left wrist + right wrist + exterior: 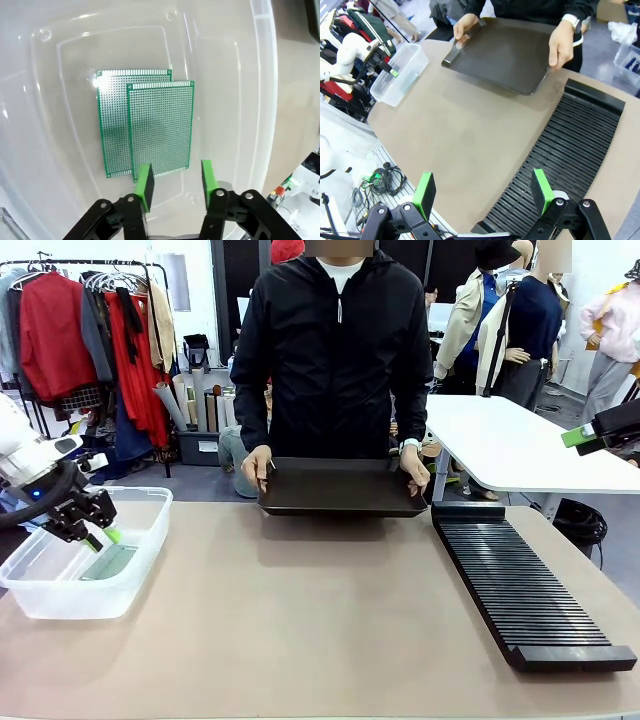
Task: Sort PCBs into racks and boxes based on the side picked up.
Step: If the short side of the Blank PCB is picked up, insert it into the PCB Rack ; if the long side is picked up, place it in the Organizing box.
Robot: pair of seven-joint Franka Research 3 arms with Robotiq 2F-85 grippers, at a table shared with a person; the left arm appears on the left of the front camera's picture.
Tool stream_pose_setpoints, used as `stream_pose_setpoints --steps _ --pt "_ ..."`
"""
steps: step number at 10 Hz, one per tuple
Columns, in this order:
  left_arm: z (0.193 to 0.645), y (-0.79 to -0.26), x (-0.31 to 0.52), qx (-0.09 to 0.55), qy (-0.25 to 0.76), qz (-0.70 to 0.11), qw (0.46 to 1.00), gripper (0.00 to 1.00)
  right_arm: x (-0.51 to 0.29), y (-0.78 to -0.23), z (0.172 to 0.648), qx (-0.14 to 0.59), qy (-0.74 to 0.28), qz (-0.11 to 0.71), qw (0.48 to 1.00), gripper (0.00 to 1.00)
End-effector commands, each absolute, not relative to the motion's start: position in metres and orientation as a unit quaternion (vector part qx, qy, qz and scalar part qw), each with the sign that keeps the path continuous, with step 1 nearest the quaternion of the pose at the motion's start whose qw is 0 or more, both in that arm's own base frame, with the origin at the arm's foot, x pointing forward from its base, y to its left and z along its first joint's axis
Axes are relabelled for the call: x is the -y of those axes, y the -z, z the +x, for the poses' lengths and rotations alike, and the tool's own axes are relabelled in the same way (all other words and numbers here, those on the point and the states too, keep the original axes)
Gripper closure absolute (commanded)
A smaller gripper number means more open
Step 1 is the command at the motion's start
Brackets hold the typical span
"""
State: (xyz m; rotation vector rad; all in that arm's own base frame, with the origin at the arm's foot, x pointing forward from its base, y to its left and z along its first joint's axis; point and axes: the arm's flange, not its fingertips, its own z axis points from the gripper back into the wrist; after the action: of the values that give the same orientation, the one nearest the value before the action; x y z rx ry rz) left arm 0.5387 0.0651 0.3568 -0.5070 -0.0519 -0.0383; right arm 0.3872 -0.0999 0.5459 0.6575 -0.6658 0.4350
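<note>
Left tool [173,182] parted over two PCBs [160,127] in tub [140,570]; right tool [485,192] agape above rack [570,145].

You're looking at a white left arm [25,455] with a small blue light near its wrist and a black cable looping beside it. Your left end effector [175,182] is black, with round pivot screws on its linkages and green pads [145,186] on its fingers. Your right end effector [485,192] matches: black links, green pads. The person [335,350] across the table wears a black zip jacket over a white shirt, and a wristwatch [568,19].
</note>
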Motion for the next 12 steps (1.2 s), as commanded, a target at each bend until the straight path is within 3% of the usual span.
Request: stream_pose_setpoints --steps 1,6,12 --pt "0.534 -0.376 -0.058 0.021 0.014 -0.224 0.974 0.0 0.099 -0.546 0.388 0.326 -0.207 0.315 0.867 0.0" --pt "0.533 -0.423 -0.037 0.005 0.006 -0.179 0.984 0.0 0.099 -0.546 0.388 0.326 -0.207 0.315 0.867 0.0" --pt "0.531 -0.419 -0.039 0.016 0.012 -0.188 0.982 0.0 0.099 -0.546 0.388 0.326 -0.207 0.315 0.867 0.0"
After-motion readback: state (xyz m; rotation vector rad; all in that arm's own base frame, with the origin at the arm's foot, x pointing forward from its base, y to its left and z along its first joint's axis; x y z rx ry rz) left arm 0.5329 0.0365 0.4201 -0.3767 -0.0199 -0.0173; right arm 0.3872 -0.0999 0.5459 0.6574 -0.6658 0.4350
